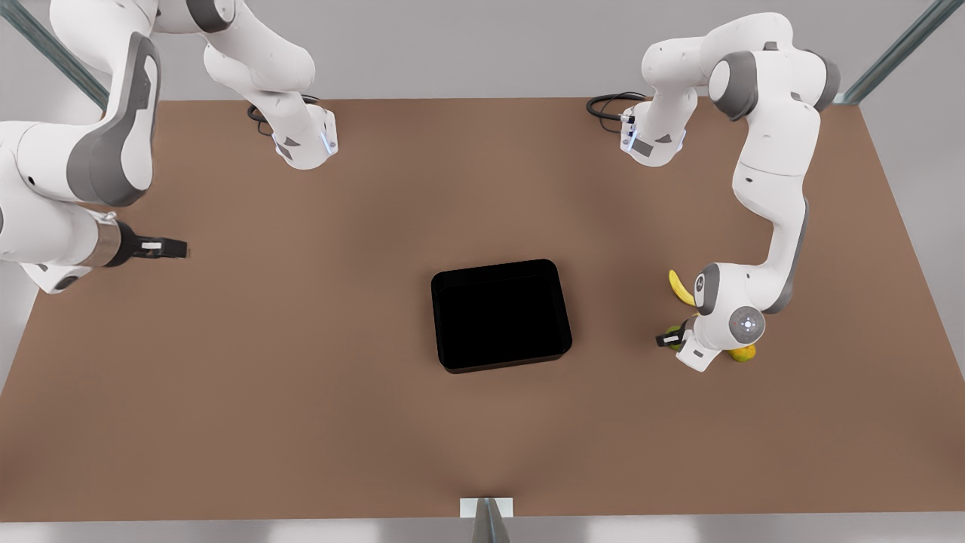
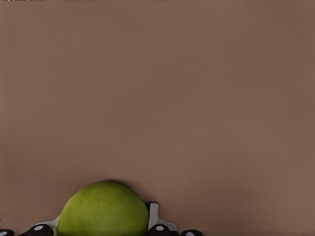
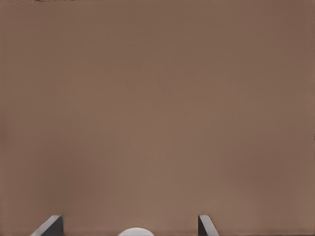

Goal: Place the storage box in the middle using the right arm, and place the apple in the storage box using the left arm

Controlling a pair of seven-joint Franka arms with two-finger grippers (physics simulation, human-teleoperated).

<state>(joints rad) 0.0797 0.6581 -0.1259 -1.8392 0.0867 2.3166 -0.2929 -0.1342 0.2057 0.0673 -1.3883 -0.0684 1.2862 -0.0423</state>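
The black storage box (image 1: 500, 315) sits near the middle of the brown surface (image 1: 301, 392), its part of the job apparently done, while the left claw (image 1: 670, 338) works at the fruit cluster on the front view's right. The left wrist view shows the green apple (image 2: 104, 210) seated between the claw's fingers (image 2: 153, 217), which press its sides, so the fruit looks gripped and ready to be carried across to the box. In the front view the apple (image 1: 673, 344) peeks out just under that claw, well apart from the box, with a banana (image 1: 680, 288) and a yellow-orange fruit (image 1: 742, 353) close beside the arm. The right claw (image 1: 172, 246) waits on the front view's left, its fingers (image 3: 205, 225) spread wide and empty over bare surface, clear of the route.
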